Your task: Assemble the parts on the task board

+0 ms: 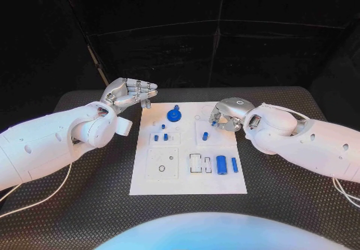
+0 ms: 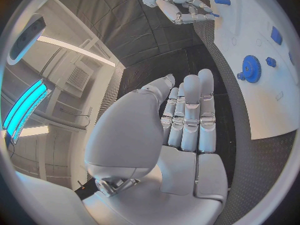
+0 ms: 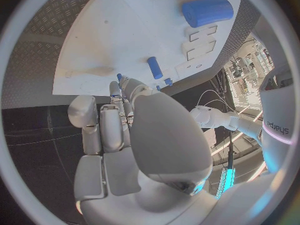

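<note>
Reaching over the task board (image 1: 188, 185) with the right hand (image 1: 227, 115)

Its fingers curl near the board's right edge; I cannot tell if they pinch anything. A small blue peg (image 1: 205, 136) lies just beside them and could be knocked. The left hand (image 1: 129, 94) holds nothing, fingers loosely bent, off the far left corner.

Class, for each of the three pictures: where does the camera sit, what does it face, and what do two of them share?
Head view: on the robot's head, looking down at the task board, both arms reaching in.
Left wrist view: behind the left robot hand, facing the blue gear.
Right wrist view: behind the right robot hand, facing the blue cylinder.
Shared: head and left wrist views both show the gear.
</note>
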`<action>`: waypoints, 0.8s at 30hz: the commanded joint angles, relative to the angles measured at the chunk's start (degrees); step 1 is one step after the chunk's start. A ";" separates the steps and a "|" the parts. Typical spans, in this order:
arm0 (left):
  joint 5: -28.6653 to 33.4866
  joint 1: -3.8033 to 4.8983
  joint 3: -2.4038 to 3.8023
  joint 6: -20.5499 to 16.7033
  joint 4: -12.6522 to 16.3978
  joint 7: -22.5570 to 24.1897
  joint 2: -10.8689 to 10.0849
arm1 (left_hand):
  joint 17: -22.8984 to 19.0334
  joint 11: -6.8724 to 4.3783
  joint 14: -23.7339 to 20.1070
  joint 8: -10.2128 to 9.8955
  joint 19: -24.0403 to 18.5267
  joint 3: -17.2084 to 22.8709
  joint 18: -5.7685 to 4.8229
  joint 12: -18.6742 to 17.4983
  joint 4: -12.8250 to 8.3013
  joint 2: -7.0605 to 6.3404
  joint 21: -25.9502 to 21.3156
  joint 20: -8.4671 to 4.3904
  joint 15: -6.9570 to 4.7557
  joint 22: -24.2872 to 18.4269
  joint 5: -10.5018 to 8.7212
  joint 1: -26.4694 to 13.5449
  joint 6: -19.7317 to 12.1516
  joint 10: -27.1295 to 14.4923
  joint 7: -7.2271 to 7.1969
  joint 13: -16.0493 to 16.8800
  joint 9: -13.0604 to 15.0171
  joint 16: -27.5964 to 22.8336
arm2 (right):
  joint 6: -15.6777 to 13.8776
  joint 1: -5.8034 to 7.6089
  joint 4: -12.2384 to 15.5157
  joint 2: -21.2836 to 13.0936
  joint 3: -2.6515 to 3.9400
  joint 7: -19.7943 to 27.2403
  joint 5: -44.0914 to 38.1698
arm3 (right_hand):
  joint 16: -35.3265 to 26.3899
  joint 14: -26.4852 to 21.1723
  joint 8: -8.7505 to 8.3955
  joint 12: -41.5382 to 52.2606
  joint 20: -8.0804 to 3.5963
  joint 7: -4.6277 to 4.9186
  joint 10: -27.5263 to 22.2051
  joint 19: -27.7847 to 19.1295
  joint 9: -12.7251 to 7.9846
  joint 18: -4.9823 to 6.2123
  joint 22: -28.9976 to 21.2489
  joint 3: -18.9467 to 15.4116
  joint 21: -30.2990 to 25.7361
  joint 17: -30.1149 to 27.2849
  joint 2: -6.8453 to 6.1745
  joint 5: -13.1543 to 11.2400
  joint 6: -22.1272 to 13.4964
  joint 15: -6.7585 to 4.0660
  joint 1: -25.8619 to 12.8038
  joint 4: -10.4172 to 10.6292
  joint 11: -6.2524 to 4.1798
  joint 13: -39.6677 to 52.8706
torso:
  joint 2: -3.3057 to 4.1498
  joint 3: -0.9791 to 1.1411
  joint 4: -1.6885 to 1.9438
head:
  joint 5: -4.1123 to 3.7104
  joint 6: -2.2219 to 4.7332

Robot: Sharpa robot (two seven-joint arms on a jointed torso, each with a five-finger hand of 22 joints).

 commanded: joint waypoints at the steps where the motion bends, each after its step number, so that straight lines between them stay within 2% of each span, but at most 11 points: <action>1: 0.32 0.06 0.07 0.08 0.02 0.35 0.00 | -0.11 0.02 -0.39 0.28 -0.38 -0.05 0.73 0.28 -0.39 0.54 -0.32 0.09 0.15 -0.10 -0.34 0.02 0.04 -0.49 0.21 -0.07 -0.06 -0.40 | -3.23 0.10 1.25 -0.48 0.17 0.02 1.02 | 0.14 2.34 -0.32 -0.38 -0.13 0.10 0.34 0.43 0.03 -0.67 0.10 0.42 0.39 -0.02 0.01 -0.12 0.27 -0.13 -0.85 -0.13 0.19 0.03 | 0.08 -0.04 0.04 | -0.06 0.07; 4: 0.32 0.05 0.07 0.05 0.05 0.33 -0.04 | -0.13 0.04 -0.39 0.26 -0.38 -0.06 0.73 0.30 -0.41 0.53 -0.35 0.10 0.17 -0.11 -0.34 0.02 0.01 -0.54 0.24 -0.07 -0.06 -0.42 | -3.72 0.11 3.03 -1.04 0.36 0.07 1.69 | 0.15 2.34 -0.36 -0.44 -0.12 0.10 0.35 0.47 0.02 -0.69 0.20 0.56 0.45 -0.03 -0.08 -0.11 0.29 -0.12 -1.10 -0.20 0.19 0.03 | 0.10 -0.08 0.09 | 0.11 0.03; 8: 0.32 0.05 0.07 0.07 0.07 0.32 -0.04 | -0.16 0.06 -0.39 0.25 -0.37 -0.08 0.72 0.31 -0.42 0.52 -0.38 0.11 0.18 -0.13 -0.35 0.01 -0.04 -0.60 0.27 -0.08 -0.07 -0.44 | -4.09 0.11 5.12 -1.11 0.47 0.31 2.48 | 0.16 2.34 -0.36 -0.45 -0.12 0.10 0.35 0.47 0.02 -0.69 0.21 0.58 0.45 -0.03 -0.09 -0.11 0.29 -0.12 -1.13 -0.21 0.19 0.03 | 0.15 0.00 0.07 | 0.40 -0.08; 13: 0.32 0.05 0.07 0.11 0.02 0.33 0.12 | -0.22 0.12 -0.38 0.20 -0.36 -0.11 0.72 0.34 -0.44 0.50 -0.44 0.13 0.22 -0.18 -0.35 -0.03 -0.16 -0.73 0.34 -0.09 -0.09 -0.48 | -4.10 0.10 7.11 0.10 0.52 0.98 3.64 | 0.21 2.35 -0.41 -0.52 -0.11 0.11 0.35 0.43 0.02 -0.68 0.17 0.75 0.45 0.01 -0.18 -0.11 0.30 -0.11 -1.37 -0.31 0.20 0.03 | 0.12 -0.07 0.06 | 1.04 -0.31; 18: 0.32 0.05 0.07 0.22 -0.05 0.31 0.44 | -0.22 0.12 -0.38 0.20 -0.36 -0.11 0.72 0.34 -0.44 0.50 -0.44 0.13 0.22 -0.18 -0.35 -0.03 -0.16 -0.73 0.34 -0.09 -0.09 -0.48 | -3.33 0.10 7.51 2.58 0.52 1.67 4.37 | 0.23 2.35 -0.49 -0.62 -0.10 0.13 0.33 0.41 0.01 -0.68 0.17 1.00 0.46 -0.01 -0.23 -0.13 0.29 -0.10 -1.65 -0.46 0.22 0.02 | 0.14 -0.06 0.13 | 1.93 -0.60; 21: 0.32 0.05 0.07 0.29 -0.10 0.29 0.68 | -0.25 0.15 -0.38 0.19 -0.36 -0.14 0.71 0.37 -0.44 0.50 -0.48 0.14 0.24 -0.20 -0.36 -0.07 -0.21 -0.78 0.38 -0.10 -0.09 -0.50 | -2.63 0.10 7.07 4.45 0.47 2.10 4.60 | 0.22 2.35 -0.51 -0.64 -0.09 0.15 0.32 0.36 0.01 -0.66 0.10 1.07 0.43 -0.05 -0.24 -0.15 0.28 -0.09 -1.74 -0.50 0.23 0.01 | 0.14 -0.13 0.18 | 2.35 -0.70; 24: 0.32 0.05 0.07 0.37 -0.20 0.28 1.02 | -0.25 0.15 -0.38 0.18 -0.36 -0.14 0.71 0.37 -0.44 0.50 -0.48 0.14 0.24 -0.20 -0.36 -0.07 -0.21 -0.78 0.38 -0.10 -0.09 -0.51 | -1.78 0.01 6.44 6.52 0.28 2.58 4.73 | 0.20 2.34 -0.54 -0.68 -0.08 0.16 0.31 0.32 0.00 -0.65 0.04 1.15 0.40 -0.10 -0.24 -0.15 0.27 -0.08 -1.82 -0.54 0.24 0.01 | 0.14 -0.11 0.12 | 2.90 -0.85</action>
